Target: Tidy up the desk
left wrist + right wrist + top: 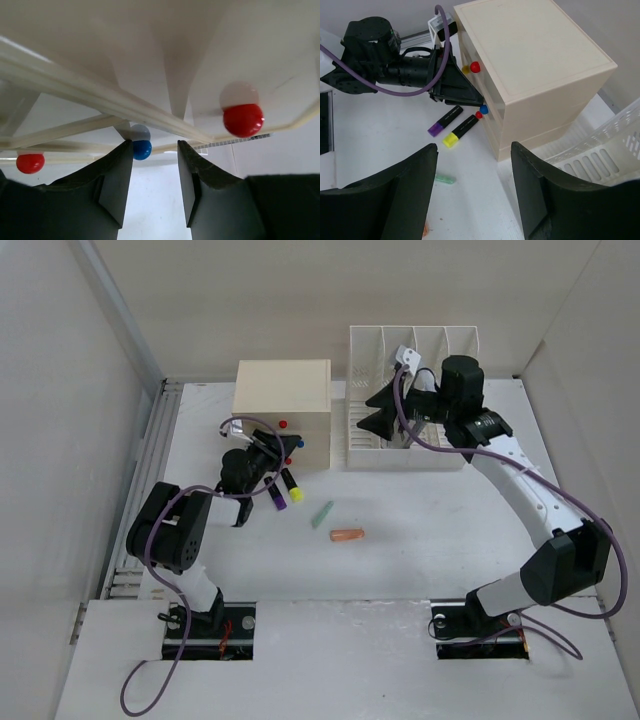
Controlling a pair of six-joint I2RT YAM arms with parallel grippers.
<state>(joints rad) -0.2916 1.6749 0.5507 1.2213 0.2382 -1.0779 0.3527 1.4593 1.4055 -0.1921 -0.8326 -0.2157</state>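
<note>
The desk point(430, 530) is a wide white tabletop. On it lie a purple highlighter point(275, 493), a yellow highlighter point(293, 488), a green stick point(322, 513) and an orange stick point(347, 535). My left gripper point(270, 453) is open at the front of the cream drawer box point(282, 398). In the left wrist view its left fingertip sits right beside a blue knob point(141, 149), and the gap of the gripper point(155, 150) holds nothing. My right gripper point(378, 410) hangs open and empty over the left end of the white file rack point(410, 440).
Two red knobs point(243, 119) point(30, 163) flank the blue one on the drawer fronts. The right wrist view shows the drawer box point(535, 65), both highlighters point(445, 121) point(462, 131) beside it, and the rack's slotted edge point(605, 150). Walls close in the desk's back and sides.
</note>
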